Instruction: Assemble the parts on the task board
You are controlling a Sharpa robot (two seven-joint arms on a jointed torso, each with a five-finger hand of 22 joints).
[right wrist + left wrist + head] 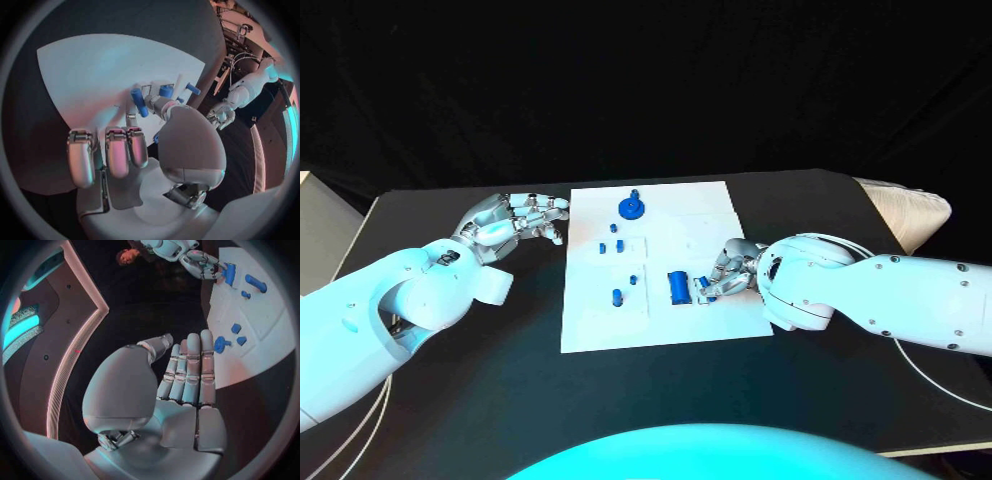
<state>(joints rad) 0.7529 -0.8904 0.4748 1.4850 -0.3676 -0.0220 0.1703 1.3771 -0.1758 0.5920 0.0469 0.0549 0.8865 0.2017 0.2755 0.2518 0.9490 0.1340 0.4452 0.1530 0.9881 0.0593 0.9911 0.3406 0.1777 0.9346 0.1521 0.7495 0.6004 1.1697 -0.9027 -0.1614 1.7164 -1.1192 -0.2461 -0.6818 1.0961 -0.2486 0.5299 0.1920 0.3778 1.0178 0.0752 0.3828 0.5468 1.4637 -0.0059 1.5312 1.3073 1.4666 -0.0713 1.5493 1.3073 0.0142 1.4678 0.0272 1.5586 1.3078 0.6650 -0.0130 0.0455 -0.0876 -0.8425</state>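
Mostly small blue parts (679, 287) dot the white task board (689, 210).

A black table (473, 400) carries the white task board (678, 320) at its middle. Small blue parts lie or stand on the board: a round one (632, 207) near its far edge, several small pegs (616, 246) left of centre, and a longer piece (679, 287) towards its right side.
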